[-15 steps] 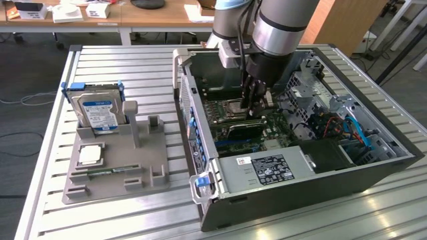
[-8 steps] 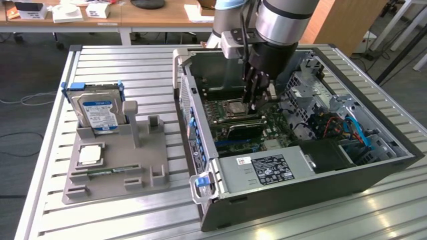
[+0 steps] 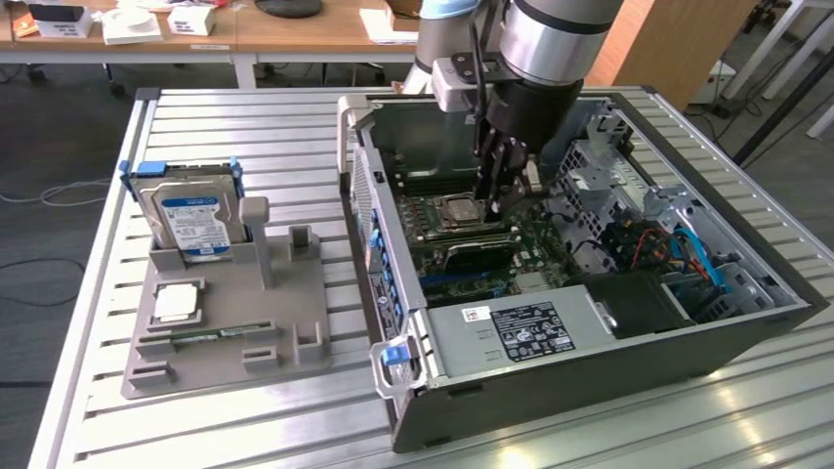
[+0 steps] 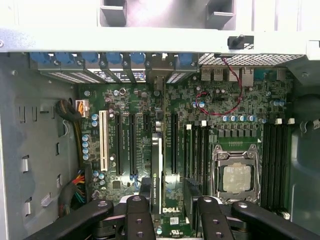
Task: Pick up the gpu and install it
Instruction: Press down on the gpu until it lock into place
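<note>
Hovering over motherboard (image 4: pixel 230 105) | jaws wide, straddling upright edge-on gpu (image 4: pixel 156 160) | whether it's seated: cannot tell

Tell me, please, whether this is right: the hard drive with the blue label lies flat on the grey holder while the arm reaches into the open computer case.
Not quite. The exterior view shows the hard drive standing upright in a slot of the grey holder, not lying flat. The arm does reach into the open computer case.
</note>
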Controlling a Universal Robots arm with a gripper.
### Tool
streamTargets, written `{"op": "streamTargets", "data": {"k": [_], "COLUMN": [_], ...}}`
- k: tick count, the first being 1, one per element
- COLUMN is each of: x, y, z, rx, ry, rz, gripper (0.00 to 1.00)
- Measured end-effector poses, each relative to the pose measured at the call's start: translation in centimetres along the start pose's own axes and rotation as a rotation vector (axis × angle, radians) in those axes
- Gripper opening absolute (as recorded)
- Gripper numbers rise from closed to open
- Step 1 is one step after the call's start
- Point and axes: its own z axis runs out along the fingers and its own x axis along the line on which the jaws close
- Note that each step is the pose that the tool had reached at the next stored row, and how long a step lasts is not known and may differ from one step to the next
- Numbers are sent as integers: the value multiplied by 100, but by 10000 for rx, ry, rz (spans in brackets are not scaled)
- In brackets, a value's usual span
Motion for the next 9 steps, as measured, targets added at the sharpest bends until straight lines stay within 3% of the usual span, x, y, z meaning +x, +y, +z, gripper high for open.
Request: {"op": "streamTargets", "data": {"k": [9], "x": [0], "y": [0], "z": [-6], "rx": [0], "ry": [0], "rz": [0], "gripper": [40]}}
